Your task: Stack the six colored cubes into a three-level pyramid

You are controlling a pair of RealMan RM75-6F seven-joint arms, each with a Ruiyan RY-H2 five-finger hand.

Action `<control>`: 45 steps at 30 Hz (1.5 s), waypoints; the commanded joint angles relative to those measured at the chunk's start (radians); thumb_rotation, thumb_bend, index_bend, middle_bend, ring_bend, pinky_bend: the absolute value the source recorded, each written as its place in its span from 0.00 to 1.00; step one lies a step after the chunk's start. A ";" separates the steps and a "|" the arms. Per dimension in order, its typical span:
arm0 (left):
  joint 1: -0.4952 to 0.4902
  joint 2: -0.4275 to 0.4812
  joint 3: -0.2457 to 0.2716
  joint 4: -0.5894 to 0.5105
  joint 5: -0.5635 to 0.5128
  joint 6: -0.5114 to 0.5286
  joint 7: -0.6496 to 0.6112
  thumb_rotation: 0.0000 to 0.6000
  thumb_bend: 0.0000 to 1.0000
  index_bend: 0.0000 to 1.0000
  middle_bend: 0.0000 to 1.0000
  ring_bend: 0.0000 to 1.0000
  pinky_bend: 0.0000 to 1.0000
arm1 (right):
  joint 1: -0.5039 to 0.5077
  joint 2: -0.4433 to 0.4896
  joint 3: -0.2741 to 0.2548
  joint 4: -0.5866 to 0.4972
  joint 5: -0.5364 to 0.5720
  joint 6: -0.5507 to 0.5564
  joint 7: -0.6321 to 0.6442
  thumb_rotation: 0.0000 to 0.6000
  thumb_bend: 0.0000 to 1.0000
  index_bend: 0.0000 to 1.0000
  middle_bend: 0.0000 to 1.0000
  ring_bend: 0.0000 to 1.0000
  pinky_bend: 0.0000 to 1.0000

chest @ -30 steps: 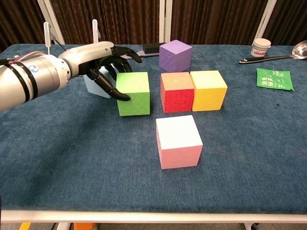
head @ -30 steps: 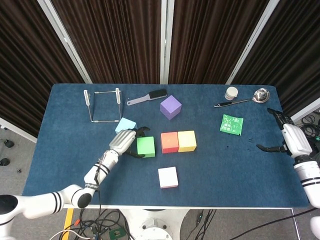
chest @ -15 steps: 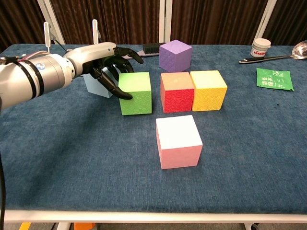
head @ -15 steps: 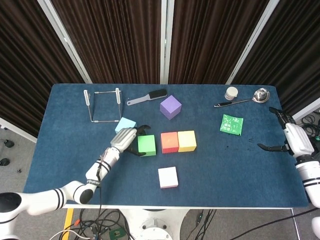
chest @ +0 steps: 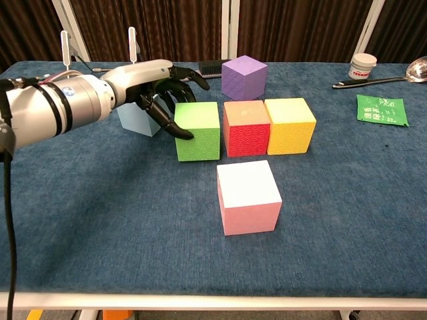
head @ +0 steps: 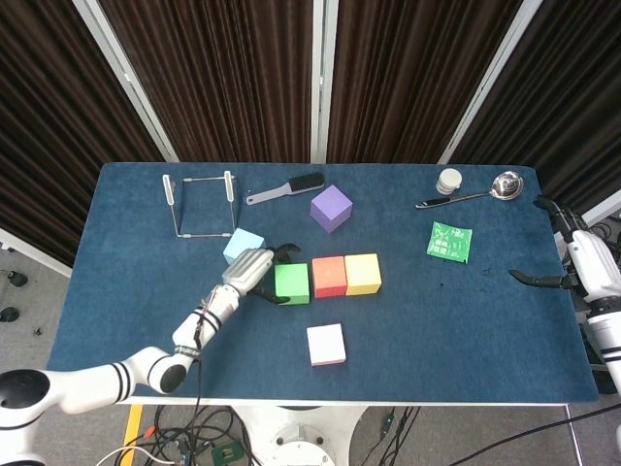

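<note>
Blue cloth covers the table [head: 126, 291], and on it the six cubes lie all at one level, none stacked. Three stand in a row at mid-frame: the green cube [head: 291, 282] [chest: 198, 131] at the left, the red cube [head: 329, 276] [chest: 245, 127] just beside it, and the yellow cube [head: 362, 273] [chest: 289, 125] touching the red one on its right. Green and red stand very close; they do not touch. The pink cube [head: 326, 344] [chest: 248, 196] sits alone below the row, nearer the bottom edge of the head view. The purple cube [head: 331, 207] [chest: 244, 77] stands above the row, turned at an angle. The light blue cube [head: 243, 245] [chest: 137, 120] lies to the upper left of the green one, partly hidden by the left hand in the chest view.

That left hand [head: 254, 268] [chest: 155, 83] reaches in from the lower left and rests against the green cube's left side, dark thumb at its front face and the other fingers behind it; it holds nothing lifted. At the right edge of the head view the right hand [head: 580, 262] hangs off the table's side, fingers spread wide, holding nothing.

Along the top of the table are a wire rack [head: 199, 202], a brush [head: 287, 187], a small jar [head: 448, 181], a ladle [head: 475, 192] and a green packet [head: 450, 241].
</note>
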 commanded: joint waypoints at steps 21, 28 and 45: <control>-0.037 -0.024 -0.002 0.082 0.001 -0.036 -0.036 1.00 0.17 0.19 0.50 0.29 0.33 | 0.005 -0.017 -0.011 0.032 -0.006 -0.008 0.030 1.00 0.00 0.00 0.11 0.00 0.00; -0.048 -0.030 -0.011 0.095 -0.008 -0.058 -0.066 1.00 0.17 0.19 0.50 0.29 0.32 | 0.006 -0.020 -0.012 0.039 -0.009 -0.006 0.038 1.00 0.00 0.00 0.11 0.00 0.00; -0.053 -0.043 -0.026 0.112 -0.026 -0.070 -0.120 1.00 0.17 0.19 0.50 0.29 0.32 | 0.011 -0.029 -0.019 0.060 -0.011 -0.019 0.059 1.00 0.00 0.00 0.11 0.00 0.00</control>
